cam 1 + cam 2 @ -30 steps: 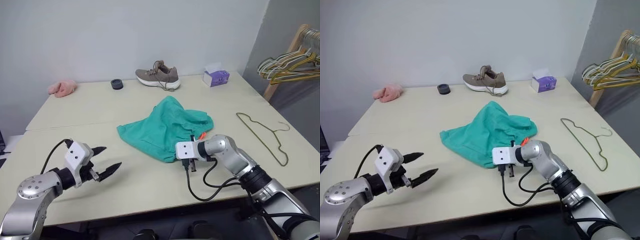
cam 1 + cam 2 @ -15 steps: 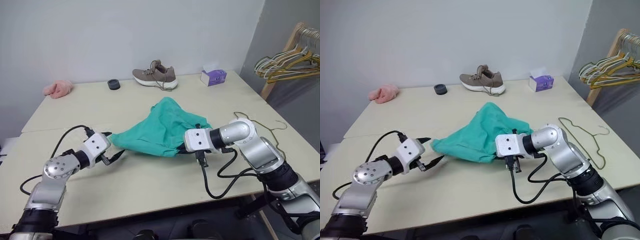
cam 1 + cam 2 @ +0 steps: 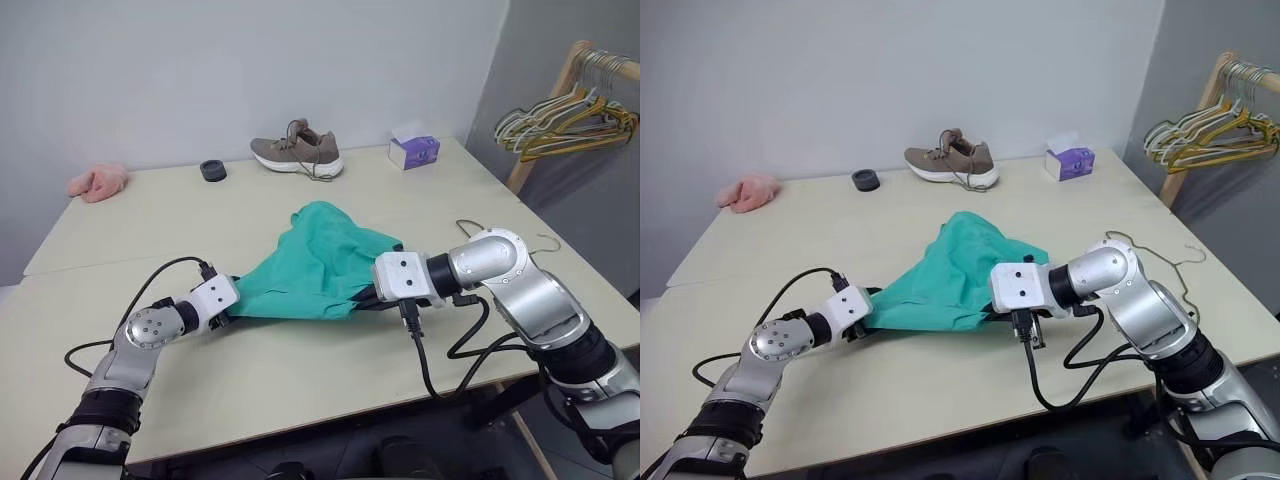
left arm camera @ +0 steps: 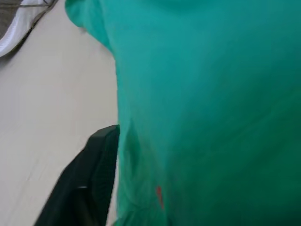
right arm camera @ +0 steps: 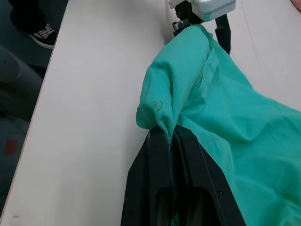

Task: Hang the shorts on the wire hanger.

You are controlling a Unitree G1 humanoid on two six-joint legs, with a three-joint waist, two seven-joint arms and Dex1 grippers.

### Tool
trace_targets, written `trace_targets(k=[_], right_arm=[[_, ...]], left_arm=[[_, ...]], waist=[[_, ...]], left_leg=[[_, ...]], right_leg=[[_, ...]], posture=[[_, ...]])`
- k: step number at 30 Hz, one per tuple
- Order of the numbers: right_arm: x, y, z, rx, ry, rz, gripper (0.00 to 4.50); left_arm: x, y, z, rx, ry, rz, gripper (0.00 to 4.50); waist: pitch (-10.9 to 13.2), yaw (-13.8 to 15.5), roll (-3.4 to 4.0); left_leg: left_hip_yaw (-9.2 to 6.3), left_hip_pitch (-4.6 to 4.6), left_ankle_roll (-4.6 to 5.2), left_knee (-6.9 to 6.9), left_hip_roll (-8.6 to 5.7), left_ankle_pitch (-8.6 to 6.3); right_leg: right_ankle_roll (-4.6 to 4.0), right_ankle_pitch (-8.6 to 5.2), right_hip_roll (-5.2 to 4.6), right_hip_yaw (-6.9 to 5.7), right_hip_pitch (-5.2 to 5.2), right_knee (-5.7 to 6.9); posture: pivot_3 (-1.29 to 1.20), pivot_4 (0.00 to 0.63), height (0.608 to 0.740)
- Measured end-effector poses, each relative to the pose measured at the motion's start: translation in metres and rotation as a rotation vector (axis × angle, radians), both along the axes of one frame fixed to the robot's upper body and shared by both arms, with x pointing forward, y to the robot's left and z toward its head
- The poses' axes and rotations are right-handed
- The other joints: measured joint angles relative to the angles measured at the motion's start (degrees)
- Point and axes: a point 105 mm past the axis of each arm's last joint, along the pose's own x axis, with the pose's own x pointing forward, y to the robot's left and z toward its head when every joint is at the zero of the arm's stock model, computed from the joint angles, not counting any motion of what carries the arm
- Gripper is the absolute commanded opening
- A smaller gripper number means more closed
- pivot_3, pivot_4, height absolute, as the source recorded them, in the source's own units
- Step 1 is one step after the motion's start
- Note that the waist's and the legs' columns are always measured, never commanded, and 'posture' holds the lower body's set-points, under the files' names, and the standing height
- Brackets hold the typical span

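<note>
— Any containers on the desk?

— A purple tissue box at the far edge, a white tissue sticking out of it. A grey shoe, a small black ring and a pink fluffy thing sit along the same edge.

— And the shorts?

— Mid-desk, stretched between both arms. The right hand is clenched on a fold of them. The left hand is at the opposite corner; whether it grips I cannot tell.

— The wire hanger?

— Flat on the desk behind the right arm. More hangers hang on a wooden rack beside the grey wall.
</note>
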Motion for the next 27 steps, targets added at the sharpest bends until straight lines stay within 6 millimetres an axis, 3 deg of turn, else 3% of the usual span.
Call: trace_targets(k=[3, 7, 11, 14, 19, 23, 26, 27], right_arm=[[0.000, -0.003, 0.000, -0.006, -0.010, 0.006, 0.00], [0.005, -0.018, -0.009, -0.057, -0.060, -0.001, 0.00], [0.013, -0.037, -0.025, -0.113, -0.073, -0.033, 0.00], [0.007, -0.051, -0.035, -0.138, 0.005, -0.044, 0.00], [-0.017, -0.068, -0.016, -0.100, 0.216, -0.013, 0.00], [-0.010, -0.071, 0.010, -0.052, 0.312, -0.039, 0.00], [0.024, -0.067, 0.027, 0.039, 0.343, -0.127, 0.00], [0.050, -0.063, 0.032, 0.086, 0.340, -0.191, 0.00]], left_arm=[[-0.008, 0.004, 0.000, 0.038, 0.034, -0.046, 1.30], [-0.044, 0.013, 0.000, 0.076, 0.187, -0.149, 0.05], [-0.081, 0.007, 0.009, 0.044, 0.353, -0.244, 0.05], [-0.109, -0.005, 0.023, -0.030, 0.473, -0.298, 0.05], [-0.136, -0.041, 0.067, -0.278, 0.595, -0.365, 0.05], [-0.119, -0.056, 0.113, -0.443, 0.535, -0.393, 0.05], [-0.083, -0.056, 0.132, -0.498, 0.407, -0.346, 0.05], [-0.058, -0.055, 0.135, -0.524, 0.347, -0.307, 0.05]], waist=[[0.0, -0.2, -0.02], [0.0, -0.7, -0.02], [0.0, -0.4, -0.02], [0.0, 0.1, 0.03], [0.2, 1.2, 0.16], [0.4, 1.9, 0.29], [0.5, 1.7, 0.32], [0.6, 1.6, 0.32]], left_leg=[[-0.01, -0.12, 0.00, 0.00, 0.01, 0.00], [0.00, -0.33, 0.00, 0.02, 0.00, 0.00], [0.01, -0.47, 0.01, 0.02, 0.00, 0.00], [0.03, -0.51, 0.02, 0.01, 0.00, -0.01], [0.04, -0.50, 0.04, 0.07, 0.03, 0.00], [0.08, 0.21, 0.08, 0.10, 0.03, 0.03], [0.18, 0.84, 0.07, 0.08, 0.03, 0.04], [0.28, 1.40, 0.07, 0.09, 0.01, 0.04]], right_leg=[[0.00, 0.00, 0.00, -0.01, -0.17, 0.03], [-0.04, 0.02, -0.01, 0.01, -0.35, 0.07], [-0.22, 0.12, -0.01, 0.00, -0.48, 0.07], [-0.20, 0.10, -0.01, 0.01, -0.53, 0.09], [0.00, -0.02, 0.01, -0.03, -0.47, 0.10], [0.01, 0.00, 0.03, -0.04, 0.22, 0.11], [0.01, 0.01, 0.03, -0.04, 0.91, 0.10], [0.01, 0.01, 0.04, -0.12, 1.33, 0.09]], posture=[[-0.22, 0.000, 0.740], [-0.20, 0.000, 0.740], [-0.18, 0.000, 0.740], [-0.17, 0.000, 0.740], [-0.16, 0.000, 0.740], [-0.16, 0.000, 0.740], [-0.17, 0.000, 0.740], [-0.17, 0.000, 0.740]])
